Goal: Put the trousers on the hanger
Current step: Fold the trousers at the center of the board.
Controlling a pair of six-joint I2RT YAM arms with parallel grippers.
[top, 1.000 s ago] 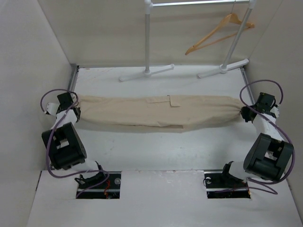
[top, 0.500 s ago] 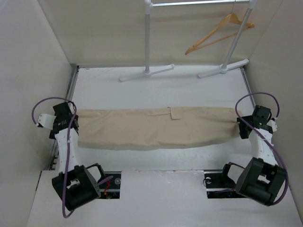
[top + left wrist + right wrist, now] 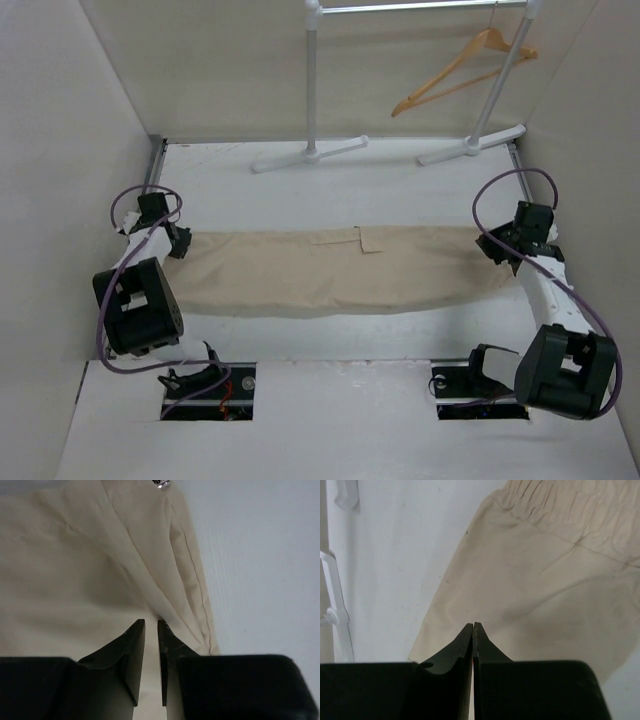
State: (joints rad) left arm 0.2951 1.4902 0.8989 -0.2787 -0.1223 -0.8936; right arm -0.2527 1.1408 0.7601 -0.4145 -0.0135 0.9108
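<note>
The beige trousers [image 3: 330, 272] lie spread flat across the middle of the table, running left to right. My left gripper [image 3: 180, 243] is at their left end. In the left wrist view [image 3: 151, 622] its jaws are nearly closed, holding nothing, just above the cloth [image 3: 75, 555]. My right gripper [image 3: 496, 250] is at their right end. In the right wrist view [image 3: 473, 625] its jaws are pressed together low over the cloth [image 3: 560, 580] near its edge. The wooden hanger [image 3: 455, 75] hangs by its hook from the rack's top bar at the back right, far from both grippers.
The white clothes rack [image 3: 312, 90] stands at the back of the table with its two feet spread on the tabletop. One foot shows at the left edge of the right wrist view [image 3: 335, 590]. White walls close in both sides.
The trousers went from being held stretched with bunched ends to lying flat and wide on the table. Both grippers came towards me, then moved back towards the far corners of the cloth's ends.
</note>
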